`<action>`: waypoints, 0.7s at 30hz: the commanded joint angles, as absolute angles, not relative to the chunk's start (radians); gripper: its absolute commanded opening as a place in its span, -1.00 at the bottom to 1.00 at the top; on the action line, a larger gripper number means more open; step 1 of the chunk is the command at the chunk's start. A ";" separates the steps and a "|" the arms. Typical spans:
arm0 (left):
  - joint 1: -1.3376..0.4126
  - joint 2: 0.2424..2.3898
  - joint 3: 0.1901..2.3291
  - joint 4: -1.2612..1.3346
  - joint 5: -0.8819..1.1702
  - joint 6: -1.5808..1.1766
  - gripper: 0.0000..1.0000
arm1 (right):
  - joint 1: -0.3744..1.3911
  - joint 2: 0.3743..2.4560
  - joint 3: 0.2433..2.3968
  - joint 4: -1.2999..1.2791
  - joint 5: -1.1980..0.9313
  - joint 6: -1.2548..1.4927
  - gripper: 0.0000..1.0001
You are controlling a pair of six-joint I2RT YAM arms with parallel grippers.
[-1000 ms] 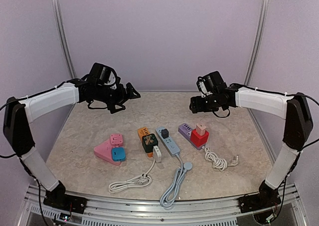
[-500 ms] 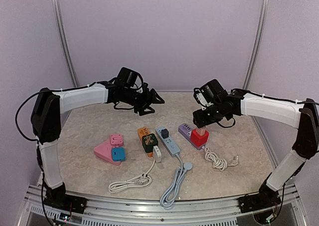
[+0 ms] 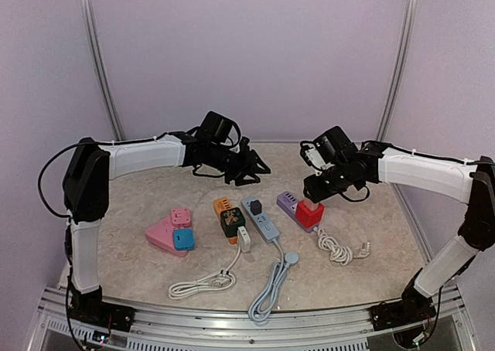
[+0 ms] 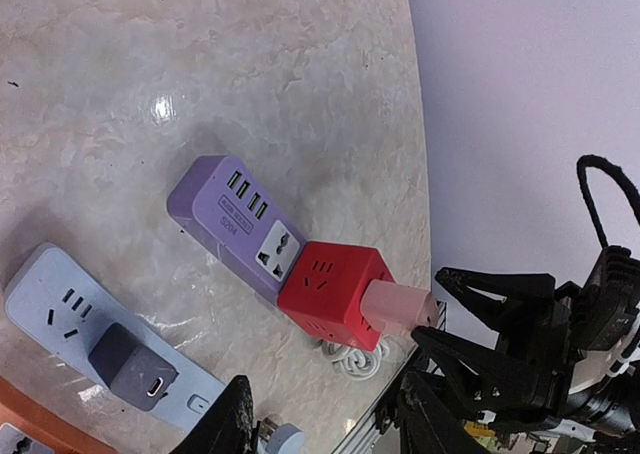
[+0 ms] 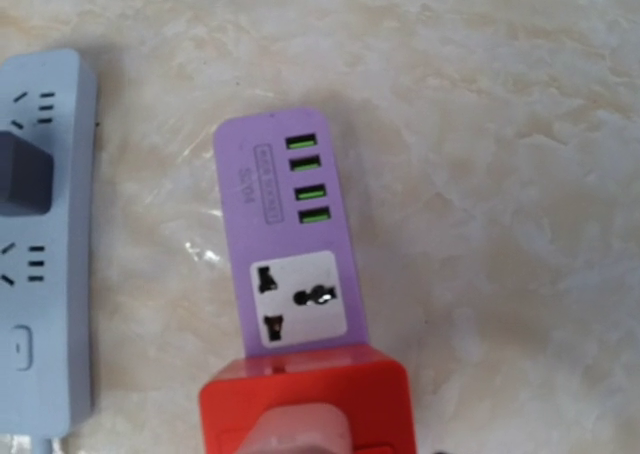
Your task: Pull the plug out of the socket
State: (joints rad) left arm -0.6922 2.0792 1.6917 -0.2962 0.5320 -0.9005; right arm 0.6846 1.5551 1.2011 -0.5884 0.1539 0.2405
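Note:
A pale pink plug (image 4: 398,306) sticks out of the top of a red cube socket (image 3: 309,213) that sits at the near end of a purple power strip (image 3: 288,202). My right gripper (image 3: 315,190) hangs directly over the cube and partly hides the plug in the top view. In the left wrist view its black fingers (image 4: 500,289) stand on either side of the plug's tip, with a small gap showing at the upper one. My left gripper (image 3: 259,168) hovers behind the strips, open, its fingertips (image 4: 235,419) wide apart with nothing between them. The right wrist view shows the plug (image 5: 300,434) at its bottom edge.
A blue-grey power strip (image 3: 261,218) carrying a dark adapter lies left of the purple one. Further left are an orange strip with a dark green adapter (image 3: 232,221) and a pink triangular socket (image 3: 164,235). White cable coils (image 3: 334,247) lie near the front.
The left arm swung right toward the table's middle. The right gripper came down over the red cube and onto the plug. Both pairs of jaws have narrowed.

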 commanded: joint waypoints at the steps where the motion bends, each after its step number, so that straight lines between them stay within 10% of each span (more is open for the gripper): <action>1: -0.711 2.102 1.702 -0.301 0.559 -0.885 -0.10 | 0.699 1.592 1.198 -0.649 0.144 0.257 -0.14; 9: -0.716 2.093 1.694 -0.308 0.568 -0.868 -0.12 | 0.716 1.609 1.203 -0.694 0.203 0.292 0.14; 21: -0.726 2.088 1.695 -0.329 0.560 -0.843 -0.21 | 0.721 1.622 1.230 -0.632 0.172 0.488 -0.57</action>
State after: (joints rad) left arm -0.7147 2.0792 1.6917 -0.3031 0.5549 -0.8700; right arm 0.7067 1.6119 1.2072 -0.6682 0.1802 0.3721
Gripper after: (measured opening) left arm 0.399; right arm 0.259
